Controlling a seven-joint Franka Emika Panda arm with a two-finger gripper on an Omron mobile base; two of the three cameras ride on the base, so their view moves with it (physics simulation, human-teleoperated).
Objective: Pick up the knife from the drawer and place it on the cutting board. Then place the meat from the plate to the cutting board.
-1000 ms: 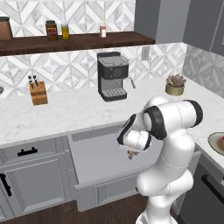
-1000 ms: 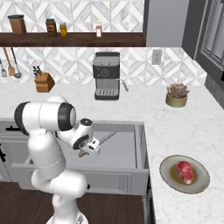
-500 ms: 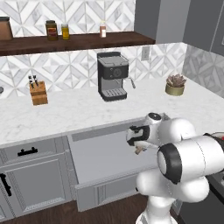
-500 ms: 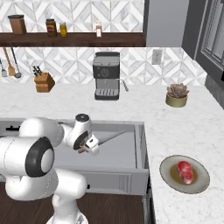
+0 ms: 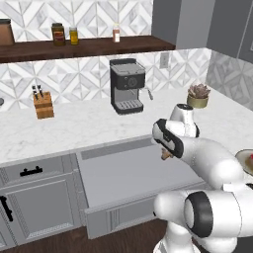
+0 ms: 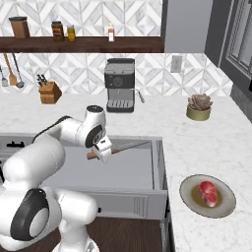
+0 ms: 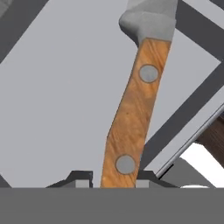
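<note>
while your gripper (image 7: 114, 181) pinches the knife (image 7: 135, 109) by its wooden handle
you hold it above the drawer (image 6: 133, 170); no writing is legible anywhere.

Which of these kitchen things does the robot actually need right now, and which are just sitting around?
Needed for the job:
- knife, clamped by its wooden handle in the hand
- open drawer
- meat
- plate under the meat

Just sitting around:
- coffee machine
- knife block
- potted succulent
- shelf jars

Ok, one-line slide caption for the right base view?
Gripper shut on the wooden-handled knife above the open drawer; meat waits on its plate.
</note>
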